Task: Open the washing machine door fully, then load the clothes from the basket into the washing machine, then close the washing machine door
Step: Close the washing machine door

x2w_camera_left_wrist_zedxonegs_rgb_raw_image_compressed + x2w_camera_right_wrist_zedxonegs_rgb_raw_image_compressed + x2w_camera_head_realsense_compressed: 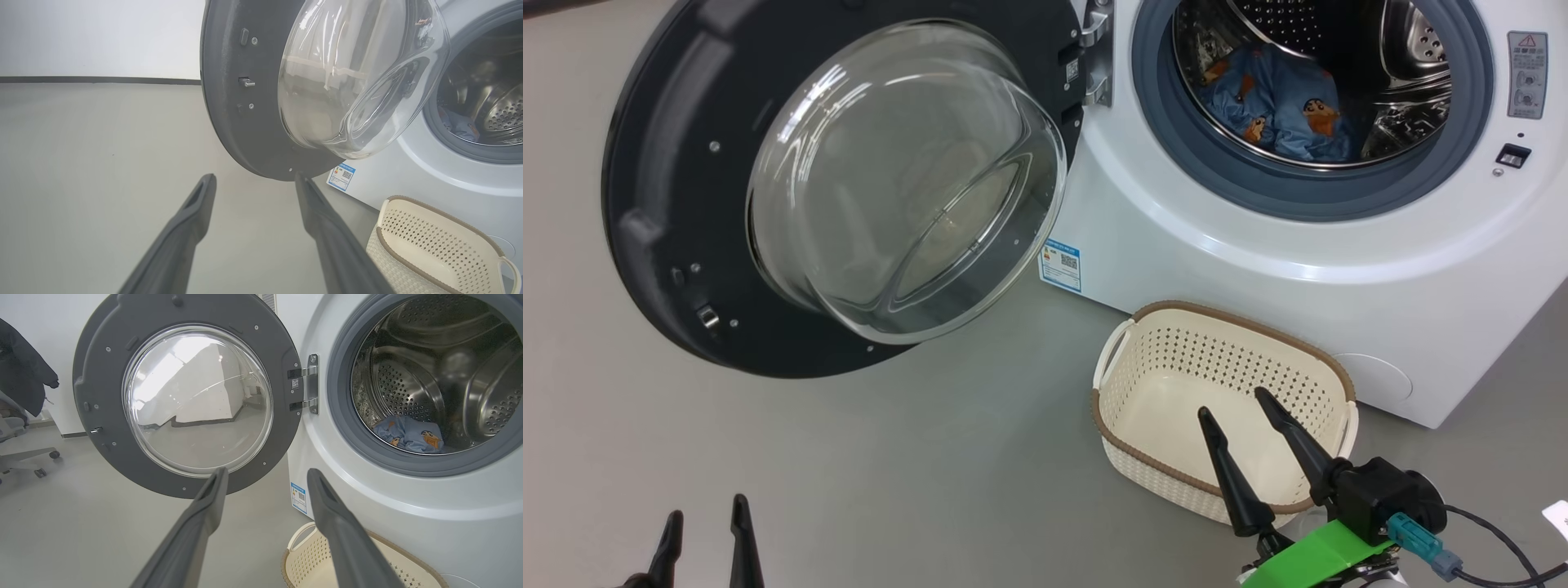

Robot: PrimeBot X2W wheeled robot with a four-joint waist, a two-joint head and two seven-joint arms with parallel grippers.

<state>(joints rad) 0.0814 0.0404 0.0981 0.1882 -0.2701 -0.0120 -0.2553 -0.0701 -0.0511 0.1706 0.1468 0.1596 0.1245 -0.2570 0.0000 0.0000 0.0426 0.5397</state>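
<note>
Both claws stand spread wide and grip nothing: the right gripper [1233,403] hovers over the basket [1225,314], while the left gripper [707,507] hangs low above the floor [931,474], apart from the washing machine door [670,204]. That door is swung wide open, and the clothes [1282,102] lie inside the drum [1413,49] of the washing machine [1258,253].

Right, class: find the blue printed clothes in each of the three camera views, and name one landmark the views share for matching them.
Head view: the clothes lie in the drum, upper right.
Left wrist view: a glimpse of the clothes at the far right, low in the drum.
Right wrist view: the clothes sit on the drum's bottom, right of centre.
Shared landmark: the blue label sticker on the washing machine.
</note>
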